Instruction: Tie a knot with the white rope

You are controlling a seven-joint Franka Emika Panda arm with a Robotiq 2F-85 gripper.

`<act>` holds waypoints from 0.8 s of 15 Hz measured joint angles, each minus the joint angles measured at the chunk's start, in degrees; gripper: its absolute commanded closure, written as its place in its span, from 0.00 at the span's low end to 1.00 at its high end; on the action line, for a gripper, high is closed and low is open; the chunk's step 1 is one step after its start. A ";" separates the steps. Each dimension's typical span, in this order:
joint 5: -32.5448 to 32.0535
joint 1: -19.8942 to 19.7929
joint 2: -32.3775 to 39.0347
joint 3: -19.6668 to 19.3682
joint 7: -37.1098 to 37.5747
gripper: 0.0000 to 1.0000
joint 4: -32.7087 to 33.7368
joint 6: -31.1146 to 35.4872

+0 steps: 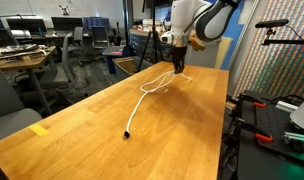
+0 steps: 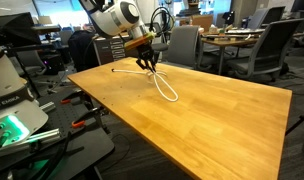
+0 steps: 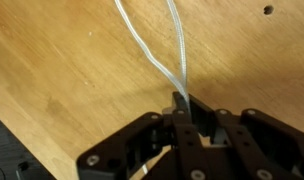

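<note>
Pinching the white rope (image 3: pixel 178 55) between closed jaws, the gripper (image 1: pixel 178 66) hangs over one end of the wooden table (image 1: pixel 82 145).

Thin white rope (image 3: pixel 182 60), loosely looped

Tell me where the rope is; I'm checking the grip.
In an exterior view the rope, pinched by the gripper near the table's far end, trails to a dark tip mid-table.

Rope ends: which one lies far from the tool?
The dark-tipped end of the white rope, lying mid-table away from the tool; the other end isn't discernible.
</note>
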 measured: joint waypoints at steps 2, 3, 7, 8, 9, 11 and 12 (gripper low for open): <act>3.02 -1.19 0.01 0.62 -2.23 0.56 -0.65 -0.55; 4.41 -1.55 0.03 1.02 -3.28 0.47 -0.93 -0.77; 9.68 -1.84 0.21 2.43 -6.71 0.16 -1.25 -2.10; 11.03 -1.86 0.23 2.73 -7.57 0.09 -1.25 -2.46; 12.21 -1.86 0.23 2.92 -8.35 0.02 -1.25 -2.74; 12.87 -1.87 0.30 2.97 -8.94 0.00 -1.25 -2.81; 12.87 -1.87 0.38 2.83 -8.99 0.00 -1.25 -2.76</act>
